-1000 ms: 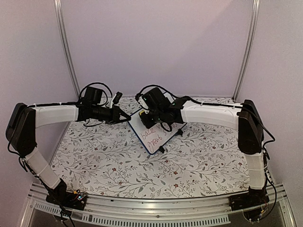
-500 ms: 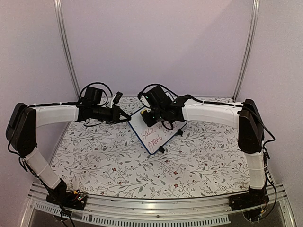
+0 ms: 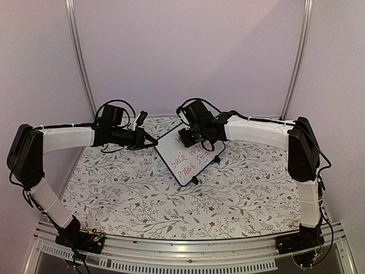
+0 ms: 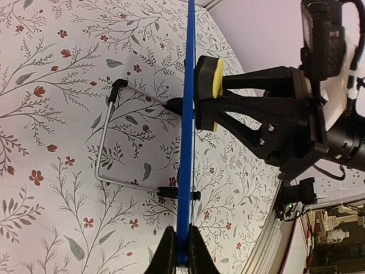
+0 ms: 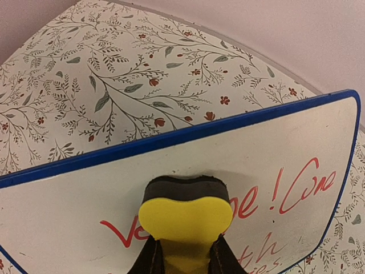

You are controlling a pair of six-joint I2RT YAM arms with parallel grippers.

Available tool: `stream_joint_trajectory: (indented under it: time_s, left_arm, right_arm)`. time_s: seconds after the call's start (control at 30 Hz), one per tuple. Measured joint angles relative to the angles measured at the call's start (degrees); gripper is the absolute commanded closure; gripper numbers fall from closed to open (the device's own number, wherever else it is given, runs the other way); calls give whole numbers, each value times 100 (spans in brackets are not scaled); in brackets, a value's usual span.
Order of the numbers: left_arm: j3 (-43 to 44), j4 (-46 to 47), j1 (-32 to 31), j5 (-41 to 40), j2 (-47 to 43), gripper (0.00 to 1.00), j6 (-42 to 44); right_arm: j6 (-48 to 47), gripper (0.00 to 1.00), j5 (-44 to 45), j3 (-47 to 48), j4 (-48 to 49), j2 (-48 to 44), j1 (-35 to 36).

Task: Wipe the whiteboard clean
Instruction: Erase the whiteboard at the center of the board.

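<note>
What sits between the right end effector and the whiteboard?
A yellow sponge eraser, clamped in the right end effector and pressed on the whiteboard; clearest in left wrist view.

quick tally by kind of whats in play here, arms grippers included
whiteboard: 1
yellow sponge eraser: 1
grippers: 2 (left gripper clamped on the whiteboard's blue edge, right gripper holding the yellow sponge eraser against the board face)
total: 4
</note>
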Motion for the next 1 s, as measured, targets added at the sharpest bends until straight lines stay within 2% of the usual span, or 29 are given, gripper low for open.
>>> stream_joint_trajectory:
  time_s: [0.47, 0.63, 1.0]
  left_arm:
    - [2, 7, 0, 48, 0, 95, 2]
    - [2, 11, 0, 57, 0, 95, 2]
    - [7, 13, 0, 76, 0, 94, 0]
  right_arm:
    - [55, 81, -387, -1213, 396, -501, 114]
    - [-9, 81, -310, -1147, 337, -494, 164]
    - [-155, 80, -160, -236, 153, -142, 179]
